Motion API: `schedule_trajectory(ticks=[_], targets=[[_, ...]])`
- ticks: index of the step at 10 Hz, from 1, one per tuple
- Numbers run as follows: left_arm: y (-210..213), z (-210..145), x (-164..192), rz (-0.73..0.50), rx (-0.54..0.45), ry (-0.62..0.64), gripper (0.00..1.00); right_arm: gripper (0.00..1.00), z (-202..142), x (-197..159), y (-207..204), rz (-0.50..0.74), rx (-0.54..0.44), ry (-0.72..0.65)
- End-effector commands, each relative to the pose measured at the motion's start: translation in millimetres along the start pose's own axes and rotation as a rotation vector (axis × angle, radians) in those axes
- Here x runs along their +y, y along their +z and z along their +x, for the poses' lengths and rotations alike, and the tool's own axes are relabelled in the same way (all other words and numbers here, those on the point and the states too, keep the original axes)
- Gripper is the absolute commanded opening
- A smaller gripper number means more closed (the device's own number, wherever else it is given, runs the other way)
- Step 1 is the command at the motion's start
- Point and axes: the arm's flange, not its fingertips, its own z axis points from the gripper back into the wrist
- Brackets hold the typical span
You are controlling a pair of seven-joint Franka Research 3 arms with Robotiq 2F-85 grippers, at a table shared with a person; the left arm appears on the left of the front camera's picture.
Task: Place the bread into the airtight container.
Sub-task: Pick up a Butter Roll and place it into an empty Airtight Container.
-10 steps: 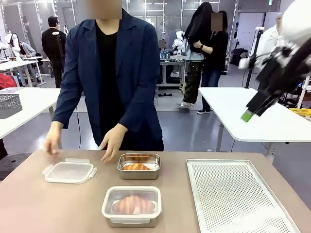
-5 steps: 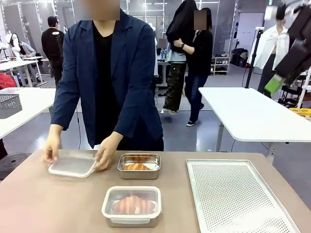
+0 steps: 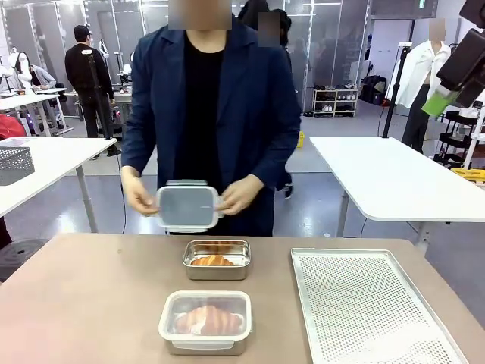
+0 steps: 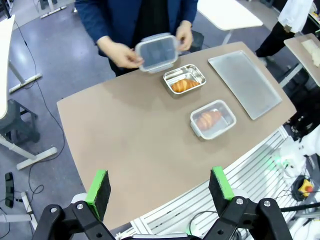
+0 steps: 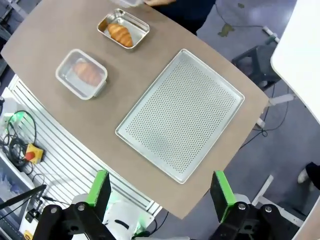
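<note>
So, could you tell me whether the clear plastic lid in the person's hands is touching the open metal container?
Apart. The front view shows the lid held above the container.

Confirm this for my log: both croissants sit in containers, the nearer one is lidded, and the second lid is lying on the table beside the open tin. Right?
Not quite. The second lid is not on the table; the person holds it up in both hands above the open tin, as the front view shows. The rest holds: both croissants sit in containers, and the nearer container is lidded.

Near croissant hazy under its closed lid; right end effector cut off at the frame edge.
</note>
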Motion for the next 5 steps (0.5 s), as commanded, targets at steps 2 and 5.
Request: schedule_trajectory(ticks=[2, 5], targets=[[1.7, 1.4, -1.0, -0.011, -0.004, -0.010, 1.00, 1.00, -1.3, -4.4, -3.3, 0.002, 0.000, 0.016], [1.7, 1.4, -1.0, -0.011, -0.004, -0.010, 1.00, 1.00, -1.3, -4.4, -3.3, 0.002, 0.000, 0.016]])
